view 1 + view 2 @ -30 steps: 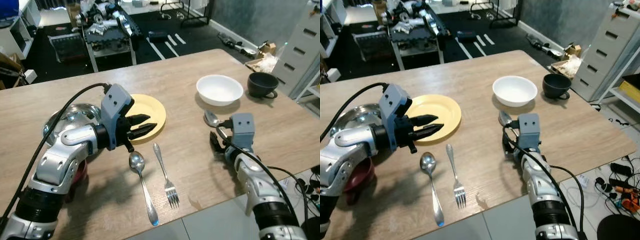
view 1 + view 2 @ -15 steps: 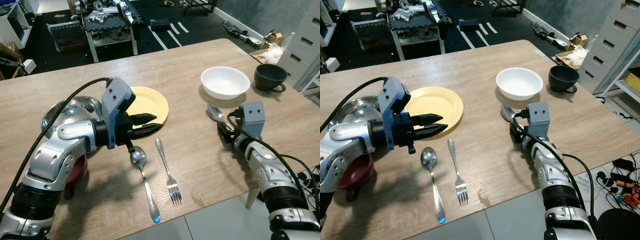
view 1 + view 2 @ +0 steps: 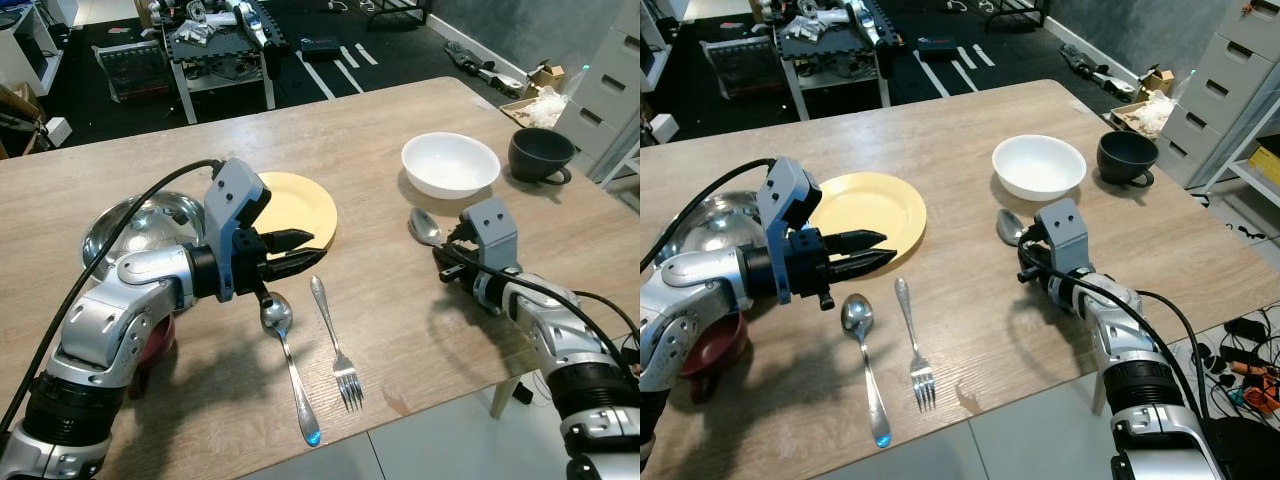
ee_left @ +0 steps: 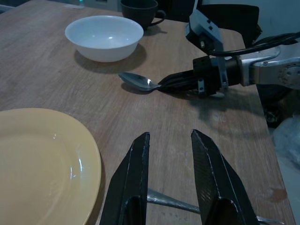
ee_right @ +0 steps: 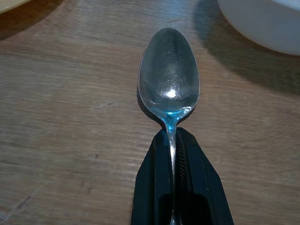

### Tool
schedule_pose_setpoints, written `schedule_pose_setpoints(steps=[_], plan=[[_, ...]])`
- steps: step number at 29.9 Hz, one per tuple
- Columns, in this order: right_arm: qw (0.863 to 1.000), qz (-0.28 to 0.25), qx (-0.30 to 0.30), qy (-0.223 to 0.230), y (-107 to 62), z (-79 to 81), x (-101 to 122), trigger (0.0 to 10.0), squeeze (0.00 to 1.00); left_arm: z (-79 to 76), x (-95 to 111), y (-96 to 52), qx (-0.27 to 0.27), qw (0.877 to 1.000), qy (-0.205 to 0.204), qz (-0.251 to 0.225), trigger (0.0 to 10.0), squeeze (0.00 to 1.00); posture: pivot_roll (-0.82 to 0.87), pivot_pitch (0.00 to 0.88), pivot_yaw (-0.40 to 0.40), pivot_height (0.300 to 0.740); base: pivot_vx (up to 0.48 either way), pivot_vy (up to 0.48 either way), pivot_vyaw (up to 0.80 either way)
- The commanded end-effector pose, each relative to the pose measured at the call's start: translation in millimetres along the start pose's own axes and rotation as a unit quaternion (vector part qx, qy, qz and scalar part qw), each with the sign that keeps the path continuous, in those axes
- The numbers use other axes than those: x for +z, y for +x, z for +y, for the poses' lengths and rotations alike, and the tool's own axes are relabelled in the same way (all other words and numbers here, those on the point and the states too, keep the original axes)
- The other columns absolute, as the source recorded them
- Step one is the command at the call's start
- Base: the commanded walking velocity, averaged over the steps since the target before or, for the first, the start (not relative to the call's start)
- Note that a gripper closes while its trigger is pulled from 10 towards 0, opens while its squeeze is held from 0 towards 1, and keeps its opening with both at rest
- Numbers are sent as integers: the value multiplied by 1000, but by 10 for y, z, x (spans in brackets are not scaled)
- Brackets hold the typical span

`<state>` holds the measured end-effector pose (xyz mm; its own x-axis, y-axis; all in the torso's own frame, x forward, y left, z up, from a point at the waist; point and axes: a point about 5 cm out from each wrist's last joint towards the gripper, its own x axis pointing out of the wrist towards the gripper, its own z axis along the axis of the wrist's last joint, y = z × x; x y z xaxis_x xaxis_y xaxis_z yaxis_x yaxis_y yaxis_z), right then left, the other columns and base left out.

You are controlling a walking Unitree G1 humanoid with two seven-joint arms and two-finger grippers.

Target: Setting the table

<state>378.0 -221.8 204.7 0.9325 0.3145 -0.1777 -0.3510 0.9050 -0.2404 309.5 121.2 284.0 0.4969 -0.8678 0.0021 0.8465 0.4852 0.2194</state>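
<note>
Since half a second ago the right forearm has swung level and its spoon bowl sits slightly nearer the yellow plate; left arm unchanged. Wooden counter [image 3: 380,130] carries everything. Steel mixing bowl [image 3: 150,225] at robot's left, dark red cup [image 3: 155,345] beside it, partly hidden under the left arm. Yellow plate [image 3: 870,210] centre; white bowl [image 3: 1039,166] and black cup [image 3: 1126,157] to the right. Left claw [image 3: 868,252] hovers partly open, holding nothing, over the plate's near rim. Second spoon [image 3: 864,355] and fork [image 3: 914,342] lie just before it. Right claw [image 5: 174,154] pinched tight on the spoon [image 5: 168,77] handle, bowl low over the counter near the white bowl.
</note>
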Motion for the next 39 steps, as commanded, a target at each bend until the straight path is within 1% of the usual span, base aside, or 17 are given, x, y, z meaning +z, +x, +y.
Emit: schedule_pose_setpoints(steps=[1,2,3,5,8,9,10,12,14,16,18,21,26,30,37,38,39], plan=[[992,107,32,52,-29,183,-538,0,0,-34,-28,-9,-2,1000,-5,1,10000,0,139,250,143,740,0,0,0],[992,103,32,60,-30,186,-530,0,0,-37,-29,-8,-1,1000,-5,1,10000,0,139,250,143,740,0,0,0],[991,63,19,116,-25,202,-449,0,0,-39,-40,-3,3,1000,-6,2,10000,0,143,243,145,740,0,0,0],[985,12,5,172,-31,207,-338,0,0,-37,-53,1,11,1000,-8,3,10000,0,147,236,147,740,0,0,0],[981,-15,0,194,-43,209,-276,0,0,-37,-58,3,14,1000,-9,3,10000,0,147,236,147,740,0,0,0],[965,-99,-27,243,-101,205,-69,0,0,-43,-74,7,28,1000,-13,1,10000,0,146,222,154,740,0,0,0],[965,-99,-27,243,-101,205,-69,0,0,-43,-74,7,28,1000,-13,1,10000,0,146,222,154,740,0,0,0],[945,-166,-51,278,-185,197,110,0,0,-43,-101,13,48,999,-13,-1,10000,0,144,211,158,740,0,0,0],[936,-208,-62,277,-277,256,255,10000,0,-33,-163,5,80,997,-8,5,10000,0,140,196,162,740,0,0,0],[928,-239,-83,275,-360,301,347,10000,0,-15,-225,-13,112,994,-2,12,10000,0,134,181,166,740,0,0,0],[926,-254,-109,256,-435,344,387,10000,0,9,-275,-28,143,989,4,20,10000,0,131,173,169,740,0,0,0],[928,-258,-145,226,-518,410,383,10000,0,26,-324,-27,174,984,12,24,10000,0,122,160,171,740,0,0,0],[922,-259,-228,176,-695,527,305,10000,0,32,-370,17,223,975,5,17,10000,0,97,132,173,740,0,0,0],[918,-256,-254,167,-749,560,279,10000,0,58,-375,33,250,968,13,20,10000,0,90,118,175,740,0,0,0],[916,-255,-273,149,-790,652,281,10000,0,119,-392,21,292,953,66,42,10000,0,71,98,175,740,0,0,0],[916,-253,-274,149,-781,677,282,10000,0,138,-382,7,314,943,99,46,10000,0,69,97,174,740,0,0,0],[916,-253,-274,149,-779,682,282,10000,0,141,-379,4,319,941,106,46,10000,0,69,97,174,740,0,0,0]])
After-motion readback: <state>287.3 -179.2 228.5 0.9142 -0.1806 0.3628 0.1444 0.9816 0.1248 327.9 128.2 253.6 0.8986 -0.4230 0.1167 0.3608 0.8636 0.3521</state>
